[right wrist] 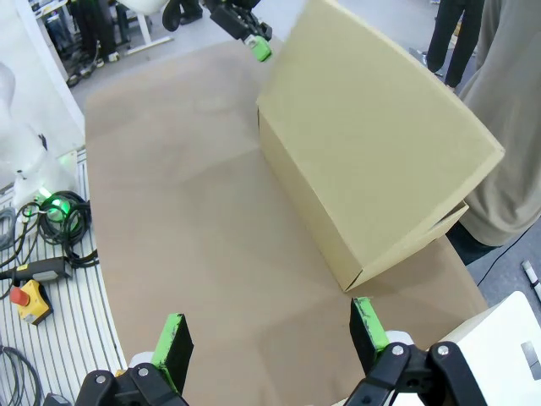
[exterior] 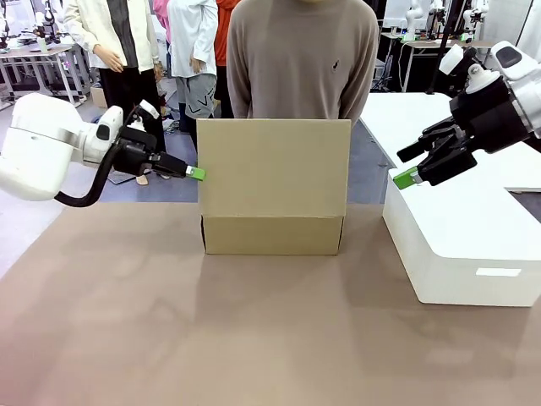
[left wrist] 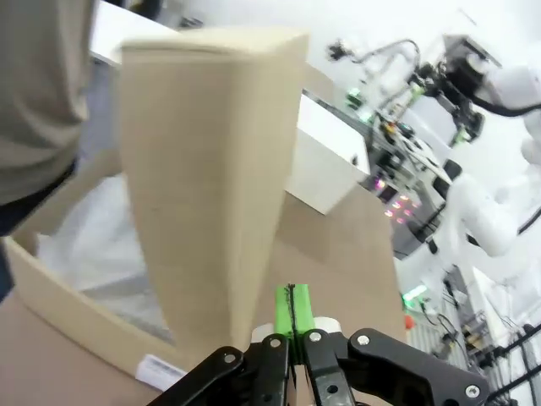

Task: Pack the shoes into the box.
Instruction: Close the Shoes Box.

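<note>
— One box (exterior: 272, 234), mid-table, long side across, flap lid (exterior: 274, 167) upright facing the robot.
— Claws?
— Left gripper (exterior: 196, 174) pinched together, empty, just beside the lid's left edge. Right gripper (exterior: 407, 176) spread apart over the white block (exterior: 461, 228).
— Blocking anything?
— Person (exterior: 302, 57) behind box; tissue paper (left wrist: 89, 227) inside.

Front camera faces the box (exterior: 273, 186) squarely; both wrist cameras share it obliquely.
</note>
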